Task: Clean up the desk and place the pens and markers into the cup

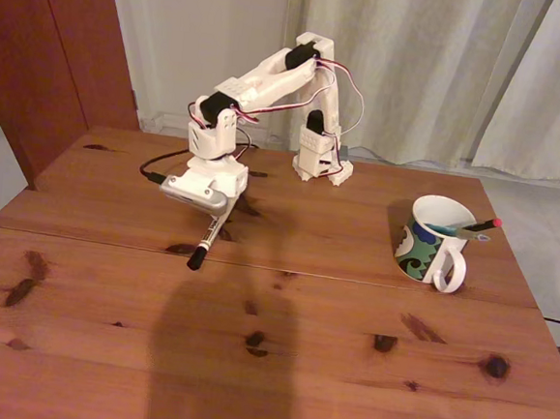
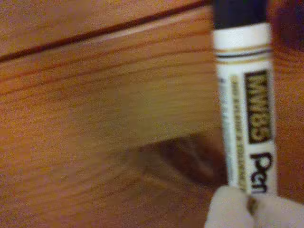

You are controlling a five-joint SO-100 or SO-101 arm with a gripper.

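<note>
One marker (image 2: 244, 118) gripped, blurry | knotty pine desk (image 1: 345, 370) | curtains (image 1: 417, 65) behind

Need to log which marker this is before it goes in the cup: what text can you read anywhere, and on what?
"MW85" on the white marker, in the dark label box, wrist view.
"Pen", cut off by the frame edge, lower on the same marker.
A line of small print beside the box: too blurred to read.
The cup shows pattern only, no readable text.

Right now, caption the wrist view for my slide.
Close-up: white fingers pinch the marker above the blurred wooden desk.
</note>
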